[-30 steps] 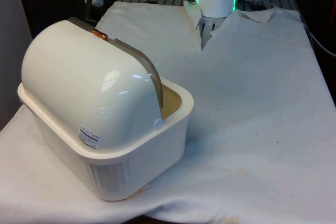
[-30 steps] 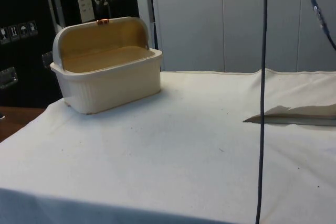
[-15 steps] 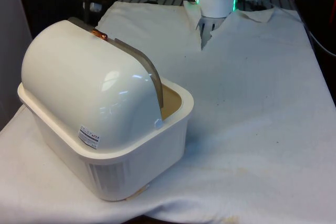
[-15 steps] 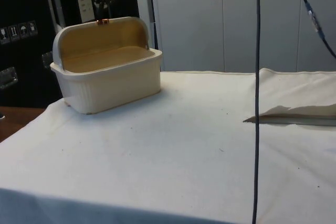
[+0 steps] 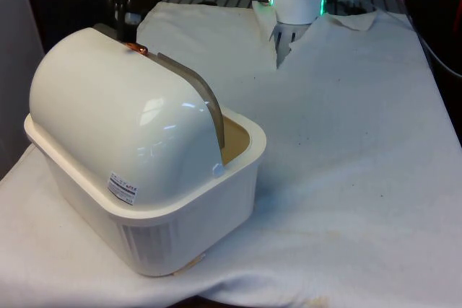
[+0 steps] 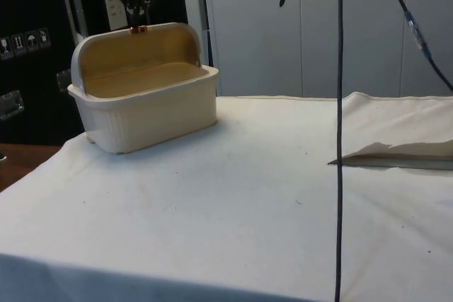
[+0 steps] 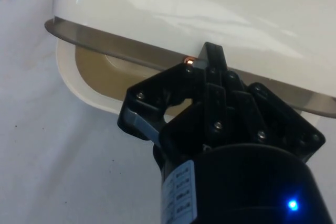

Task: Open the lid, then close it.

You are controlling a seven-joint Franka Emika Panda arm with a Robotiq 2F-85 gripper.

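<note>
Here my gripper (image 6: pixel 138 13) hangs right over the copper-coloured knob (image 5: pixel 136 47) on the edge of the lid (image 5: pixel 119 124), at the top of the cream bread box (image 6: pixel 145 90). In the side view my fingers (image 6: pixel 139 5) point straight down at that knob, their tips at or just above it; whether they touch it I cannot tell. In the wrist view the fingers (image 7: pixel 212 66) sit pressed close together, their tips right by the small orange glint of the knob (image 7: pixel 187 61), and nothing is plainly held between them. I cannot tell for sure whether they pinch the knob or merely rest next to it.

The bread box stands on the white-clothed worktop (image 5: pixel 346 142), at the front view's left and near the worktop's edge. In the side view it sits towards the far left corner, with its open mouth turned to that camera. The lid is rolled up and back, so its rounded white shell forms a dome over the back of the box, and its brownish rim (image 5: pixel 206 102) arcs above the opening. Inside, the tan floor (image 6: pixel 145 77) of the box is visible. A small sticker (image 5: pixel 122 188) with red print is stuck low on the lid's shell, on the side facing the front camera. The box's lower wall (image 6: pixel 152 114) is ribbed.
</note>
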